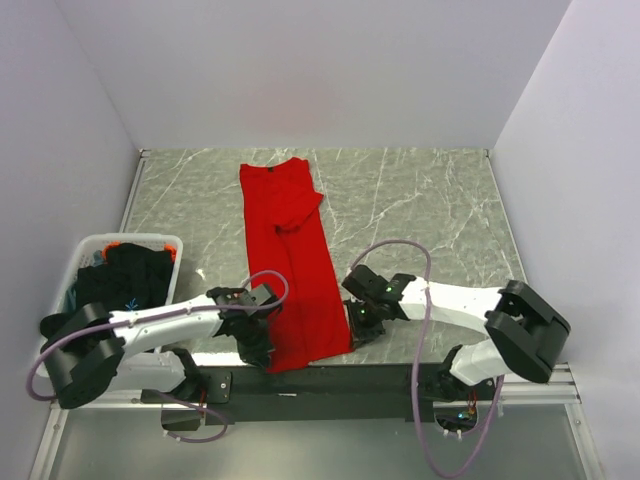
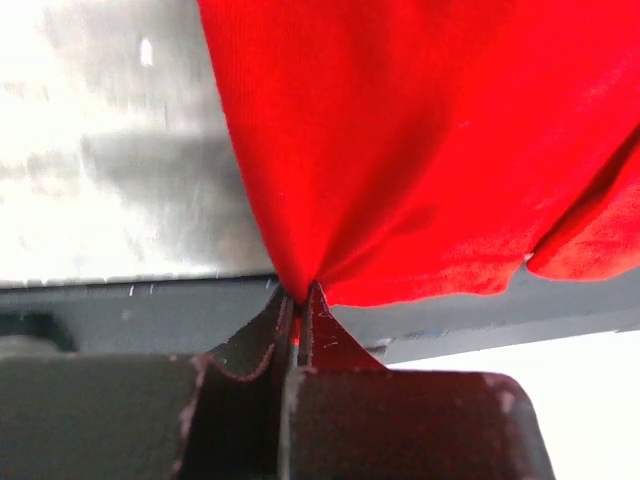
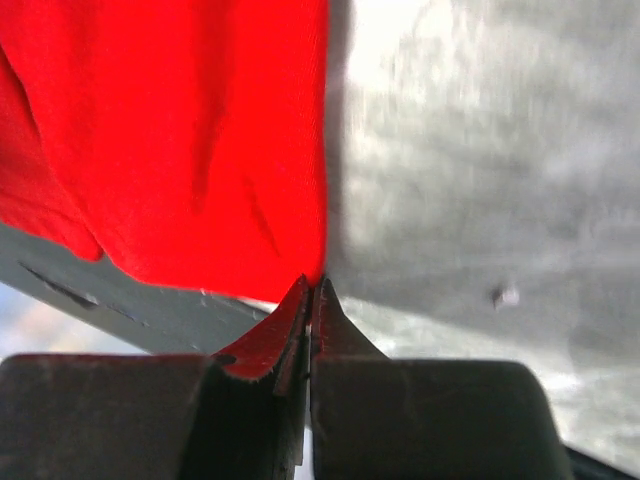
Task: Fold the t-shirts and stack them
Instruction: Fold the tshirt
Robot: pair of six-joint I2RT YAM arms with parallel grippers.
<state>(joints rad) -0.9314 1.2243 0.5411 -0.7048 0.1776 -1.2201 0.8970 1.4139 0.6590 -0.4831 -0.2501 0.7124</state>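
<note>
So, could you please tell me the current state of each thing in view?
red t-shirt: folded lengthwise, lying flat, near corners gripped.
black t-shirts: bunched, unfolded, in the basket.
basket: upright, holding shirts.
left gripper: shut on a near corner.
right gripper: shut on the other.

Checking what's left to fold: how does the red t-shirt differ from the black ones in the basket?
The red t-shirt lies stretched out long on the table; the black t-shirts sit bunched in the white basket. The red t-shirt is pinched at its near edge by the left gripper and right gripper; the black t-shirts are untouched. Both are soft cloth.
</note>
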